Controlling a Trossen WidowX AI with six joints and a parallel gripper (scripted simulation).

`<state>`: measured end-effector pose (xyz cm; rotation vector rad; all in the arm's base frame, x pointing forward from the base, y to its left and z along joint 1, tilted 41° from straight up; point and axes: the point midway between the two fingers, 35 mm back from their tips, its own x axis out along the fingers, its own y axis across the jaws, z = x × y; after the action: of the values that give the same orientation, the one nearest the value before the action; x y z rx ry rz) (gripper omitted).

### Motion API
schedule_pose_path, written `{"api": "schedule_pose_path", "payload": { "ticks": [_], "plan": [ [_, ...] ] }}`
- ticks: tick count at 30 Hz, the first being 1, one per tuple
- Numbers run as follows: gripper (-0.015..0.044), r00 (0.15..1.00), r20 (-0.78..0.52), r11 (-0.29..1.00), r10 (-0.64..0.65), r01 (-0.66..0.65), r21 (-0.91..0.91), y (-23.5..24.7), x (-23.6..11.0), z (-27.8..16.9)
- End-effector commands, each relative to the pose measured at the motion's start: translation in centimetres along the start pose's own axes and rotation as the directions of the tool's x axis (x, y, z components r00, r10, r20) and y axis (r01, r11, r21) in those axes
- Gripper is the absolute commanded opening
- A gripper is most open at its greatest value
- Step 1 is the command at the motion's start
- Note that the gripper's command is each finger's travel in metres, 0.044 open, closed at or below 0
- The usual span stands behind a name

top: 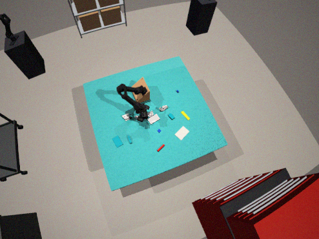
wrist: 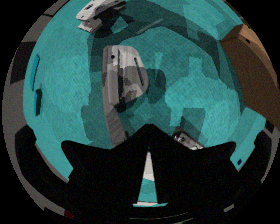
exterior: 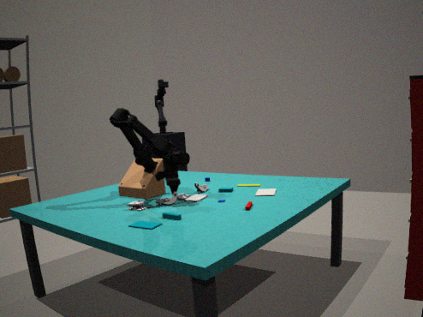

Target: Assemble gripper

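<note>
Gripper parts on table, near closed hand; boxes on rack.

On a table, seen from the exterior view, a sloped block is placed towards the back left. In front of it, a loose part is set at left, and a plate at right. Behind the plate, another part is found. Farther right, a sheet is laid, with a bar behind and a stick in front, leftward. Nearer the front left, a tile is placed beside a small block.
</note>
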<state>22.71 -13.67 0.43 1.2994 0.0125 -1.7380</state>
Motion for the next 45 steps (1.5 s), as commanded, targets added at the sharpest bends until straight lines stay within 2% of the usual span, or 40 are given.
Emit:
{"api": "schedule_pose_path", "payload": {
  "ticks": [1,36,38,42,45],
  "plan": [
    [0.0000,1.000,-0.003,1.000,-0.003,0.003,-0.006,0.5,0.0,-0.2],
    [0.0000,1.000,-0.003,1.000,0.000,0.000,-0.004,5.9,-0.1,-0.1],
    [0.0000,1.000,-0.004,1.000,0.000,0.000,-0.002,5.9,-1.1,-0.2],
    [0.0000,1.000,-0.003,1.000,0.003,-0.003,0.005,5.6,-5.9,0.0],
    [0.0000,1.000,-0.003,1.000,0.004,-0.004,0.005,5.6,-6.2,0.0]
  ]
}}
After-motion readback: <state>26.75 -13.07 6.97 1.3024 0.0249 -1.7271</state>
